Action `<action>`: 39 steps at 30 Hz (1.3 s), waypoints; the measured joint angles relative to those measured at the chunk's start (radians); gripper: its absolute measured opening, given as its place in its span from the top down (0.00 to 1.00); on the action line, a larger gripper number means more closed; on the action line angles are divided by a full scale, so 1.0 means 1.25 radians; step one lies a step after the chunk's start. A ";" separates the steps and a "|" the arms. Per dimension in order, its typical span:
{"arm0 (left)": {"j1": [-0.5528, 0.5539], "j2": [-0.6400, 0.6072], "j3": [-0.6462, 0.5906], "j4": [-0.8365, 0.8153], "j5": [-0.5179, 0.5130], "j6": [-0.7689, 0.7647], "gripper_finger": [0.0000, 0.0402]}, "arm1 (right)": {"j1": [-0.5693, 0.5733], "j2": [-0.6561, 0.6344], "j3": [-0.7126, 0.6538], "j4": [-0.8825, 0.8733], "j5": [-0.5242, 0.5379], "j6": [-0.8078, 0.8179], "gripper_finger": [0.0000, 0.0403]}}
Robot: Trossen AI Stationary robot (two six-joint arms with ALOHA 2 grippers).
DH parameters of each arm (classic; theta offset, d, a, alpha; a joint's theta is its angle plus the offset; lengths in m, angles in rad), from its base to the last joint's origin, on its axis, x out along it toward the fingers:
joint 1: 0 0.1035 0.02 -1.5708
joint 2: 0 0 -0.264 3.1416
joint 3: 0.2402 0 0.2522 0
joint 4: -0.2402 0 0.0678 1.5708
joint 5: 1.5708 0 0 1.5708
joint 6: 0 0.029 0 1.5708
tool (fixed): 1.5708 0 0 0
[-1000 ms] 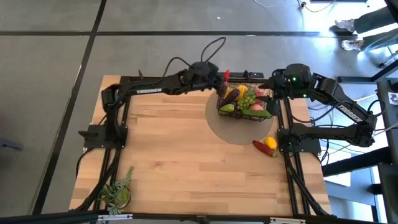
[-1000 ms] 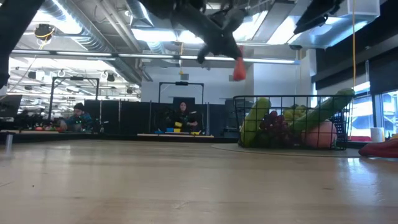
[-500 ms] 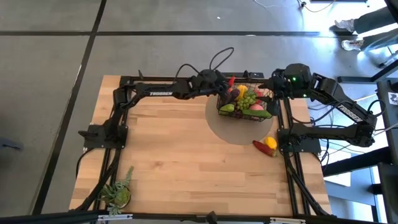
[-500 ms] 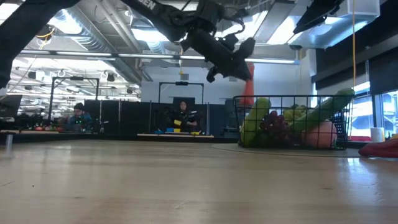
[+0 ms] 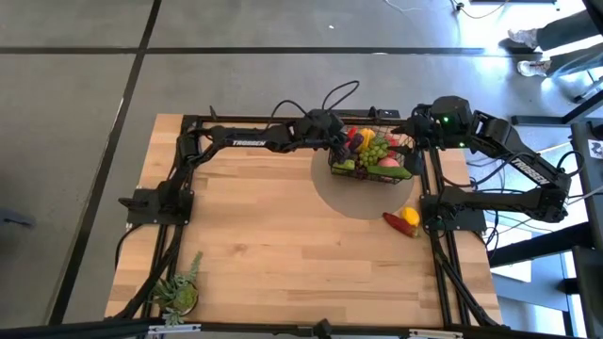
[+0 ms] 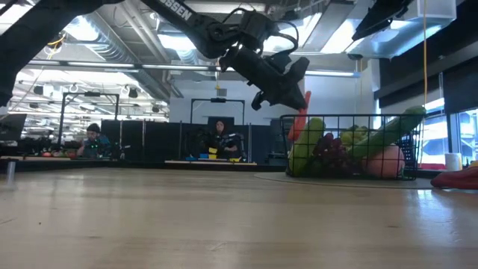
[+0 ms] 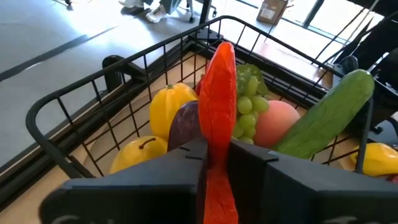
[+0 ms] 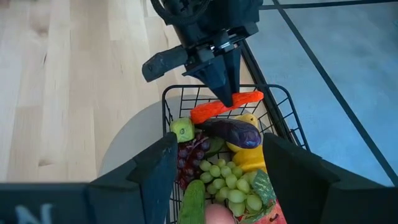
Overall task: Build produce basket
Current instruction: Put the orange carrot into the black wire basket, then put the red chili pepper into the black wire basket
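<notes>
A long red toy pepper (image 7: 219, 118) is clamped between the nearly closed fingers of the left pincer (image 5: 341, 141) above the black wire-mesh basket (image 5: 356, 172), while the right pincer (image 8: 214, 171) is held wide apart beside it.

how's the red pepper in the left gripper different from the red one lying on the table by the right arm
The held red pepper hangs between the left gripper fingers over the basket; the table pepper lies free on the wood. The held one has grapes and eggplant below it; the table one touches only a yellow piece. Both are red, long and narrow.
</notes>
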 joint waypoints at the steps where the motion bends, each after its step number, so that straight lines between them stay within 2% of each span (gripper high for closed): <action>1: 0.001 0.000 0.000 -0.002 0.000 0.000 0.91 | 0.000 0.000 0.000 0.000 0.000 0.000 0.43; 16: 0.015 0.000 0.000 -0.047 0.000 0.000 0.73 | 0.000 0.000 0.000 0.000 0.000 0.001 0.43; 22: 0.016 -0.001 0.000 -0.043 -0.002 0.006 0.71 | 0.000 -0.001 0.000 -0.011 0.000 0.001 0.43; 27: 0.018 -0.036 0.000 -0.050 0.004 0.022 0.71 | 0.000 -0.004 0.049 -0.086 0.001 0.010 0.43; 32: -0.002 -0.098 0.001 -0.066 0.006 0.133 0.71 | 0.006 -0.003 0.133 -0.215 0.000 0.069 0.43; 36: -0.029 -0.160 0.001 -0.137 0.011 0.172 0.71 | 0.017 0.004 0.173 -0.361 -0.002 0.115 0.43; 39: -0.047 -0.204 0.001 -0.209 0.010 0.175 0.71 | 0.038 0.007 0.167 -0.417 -0.046 0.132 0.43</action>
